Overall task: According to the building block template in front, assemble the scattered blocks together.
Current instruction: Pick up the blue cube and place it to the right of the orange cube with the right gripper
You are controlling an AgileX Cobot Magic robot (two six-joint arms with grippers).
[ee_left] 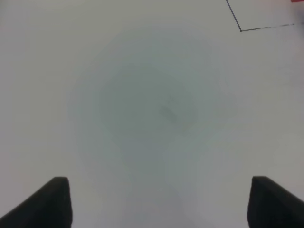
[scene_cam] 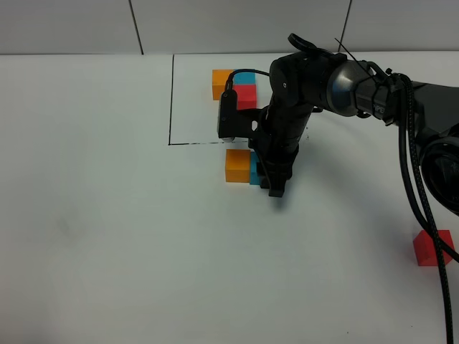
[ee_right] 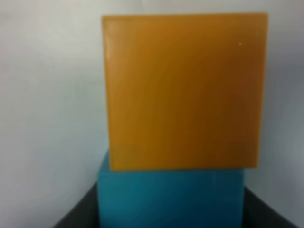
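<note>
Teal-blue cube (ee_right: 171, 194) in right gripper (ee_right: 172, 216), flush against orange cube (ee_right: 183, 90)

Ext high, right wrist cam near table (scene_cam: 107, 251).

A white table (scene_cam: 107, 251) meets a pale grey panelled wall (scene_cam: 72, 25) behind.

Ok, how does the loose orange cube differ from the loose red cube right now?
The orange cube sits just below the drawn frame line; the red cube lies far off to the right. The orange cube is flush against the teal cube; the red cube touches no block. Only the red cube is crossed by black cables, not the orange cube. Both are plain cubes outside the frame.
</note>
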